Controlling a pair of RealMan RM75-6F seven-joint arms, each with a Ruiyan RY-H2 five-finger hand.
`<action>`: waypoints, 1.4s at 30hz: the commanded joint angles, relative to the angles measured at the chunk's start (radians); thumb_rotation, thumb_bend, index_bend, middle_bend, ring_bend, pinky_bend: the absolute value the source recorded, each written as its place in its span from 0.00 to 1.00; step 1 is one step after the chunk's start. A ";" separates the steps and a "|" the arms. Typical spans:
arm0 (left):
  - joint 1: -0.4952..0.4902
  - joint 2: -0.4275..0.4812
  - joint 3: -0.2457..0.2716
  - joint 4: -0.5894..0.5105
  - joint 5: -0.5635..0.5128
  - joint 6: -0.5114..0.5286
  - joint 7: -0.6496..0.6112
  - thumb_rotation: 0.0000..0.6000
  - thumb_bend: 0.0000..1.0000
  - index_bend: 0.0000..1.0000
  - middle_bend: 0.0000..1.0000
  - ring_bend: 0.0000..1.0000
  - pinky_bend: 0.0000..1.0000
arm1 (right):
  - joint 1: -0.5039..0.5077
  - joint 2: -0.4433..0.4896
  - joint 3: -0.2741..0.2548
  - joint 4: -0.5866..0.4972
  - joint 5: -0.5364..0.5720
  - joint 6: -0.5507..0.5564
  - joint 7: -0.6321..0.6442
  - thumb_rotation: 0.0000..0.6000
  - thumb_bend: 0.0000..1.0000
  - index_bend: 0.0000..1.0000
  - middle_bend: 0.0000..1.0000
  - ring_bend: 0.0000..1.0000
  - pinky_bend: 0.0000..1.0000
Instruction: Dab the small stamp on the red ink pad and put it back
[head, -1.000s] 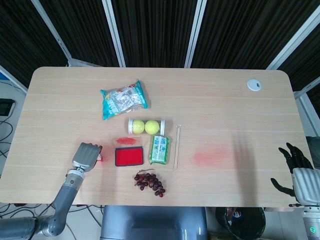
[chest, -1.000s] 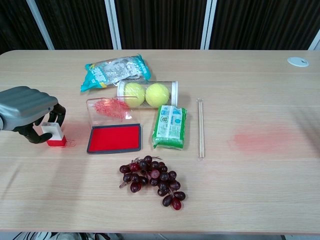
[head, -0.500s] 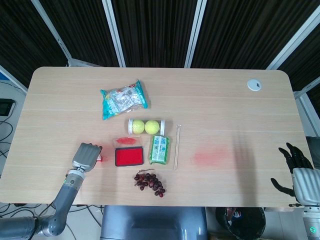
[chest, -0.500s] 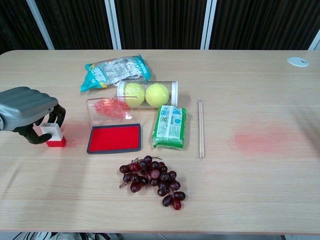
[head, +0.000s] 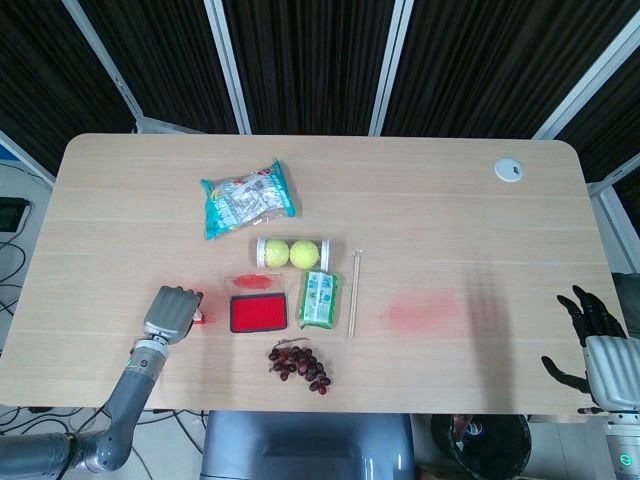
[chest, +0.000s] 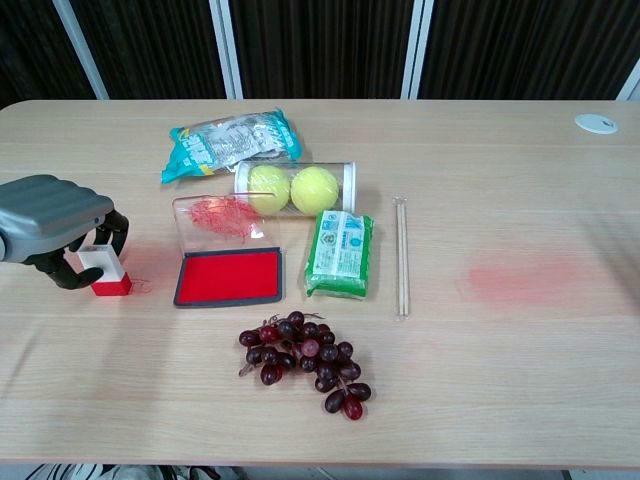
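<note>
The small stamp (chest: 104, 270), white on top with a red base, stands on the table left of the open red ink pad (chest: 229, 276). My left hand (chest: 50, 215) curls over it, fingers and thumb pinching the white top. In the head view the left hand (head: 171, 313) covers most of the stamp (head: 201, 317), and the ink pad (head: 259, 314) lies just to its right. My right hand (head: 590, 340) hangs off the table's right front corner, fingers spread and holding nothing.
The pad's clear lid (chest: 215, 215) stands open behind it, smeared red. Around it lie a snack bag (chest: 228, 140), a tube of tennis balls (chest: 294, 187), a green packet (chest: 340, 254), a thin stick (chest: 401, 257), grapes (chest: 303, 358) and a red stain (chest: 520, 275).
My left hand and the stamp have shifted a touch to the left on the table. The right hand has not moved.
</note>
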 joint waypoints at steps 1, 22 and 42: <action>-0.001 0.001 0.000 -0.001 -0.001 0.001 0.001 1.00 0.35 0.45 0.47 0.44 0.58 | 0.000 0.000 0.000 0.000 0.000 0.000 0.000 1.00 0.32 0.15 0.00 0.00 0.19; -0.008 0.018 -0.001 -0.030 -0.020 0.008 0.018 1.00 0.14 0.37 0.38 0.37 0.50 | 0.000 0.001 0.000 -0.001 0.000 0.000 0.000 1.00 0.32 0.15 0.00 0.00 0.19; 0.195 0.285 0.118 -0.170 0.408 0.251 -0.413 1.00 0.12 0.00 0.00 0.00 0.00 | -0.002 -0.002 0.001 -0.001 0.000 0.004 -0.012 1.00 0.32 0.16 0.00 0.00 0.19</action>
